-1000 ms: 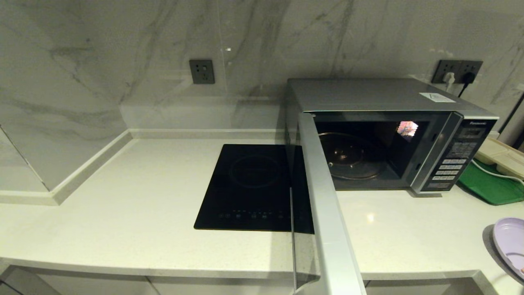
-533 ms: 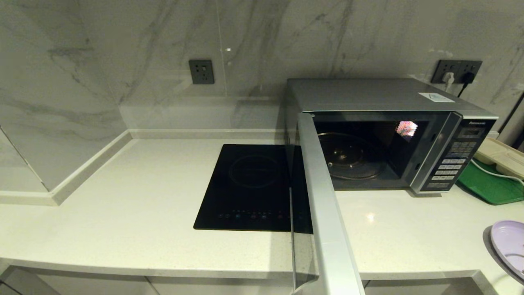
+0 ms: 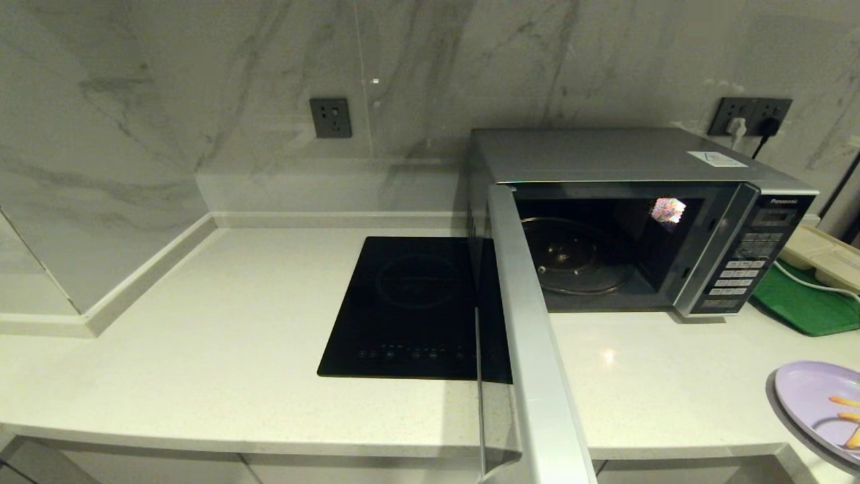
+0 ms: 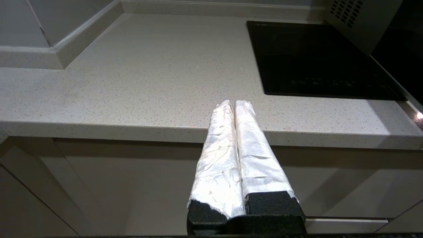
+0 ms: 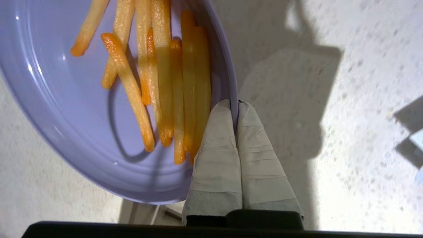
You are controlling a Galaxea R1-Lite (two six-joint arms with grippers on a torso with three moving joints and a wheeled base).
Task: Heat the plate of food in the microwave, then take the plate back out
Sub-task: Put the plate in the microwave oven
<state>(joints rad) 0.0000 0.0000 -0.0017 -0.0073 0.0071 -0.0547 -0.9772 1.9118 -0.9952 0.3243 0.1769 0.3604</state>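
- The plate of food (image 3: 809, 396), a round, flat, pale lilac plate carrying thin orange-yellow fries, sits at the right edge of the head view, raised over the pale speckled stone counter (image 3: 235, 349), near its front lip.
- The right gripper (image 5: 235, 105) is clenched on the plate's rim, one taped finger inside it and one outside, just beside the fries.
- The large silver box-shaped microwave (image 3: 618, 161) stands open; its dark glass door (image 3: 524, 336) juts toward the robot, and the glass turntable inside looks bare, though the cavity is dim.
- Judging by this, opening and grasping are done; loading, shutting, heating and retrieving remain.
- Open counter lies between plate and cavity, so the path looks free; the door bounds it on the left, the button panel (image 3: 739, 269) on the right.
- A green tray (image 3: 803, 302) lies beyond the panel, off that path.
- The left gripper (image 4: 235, 105), fingers pressed together and empty, hangs parked before the counter's front edge, near the flat black induction hob (image 3: 410, 302).
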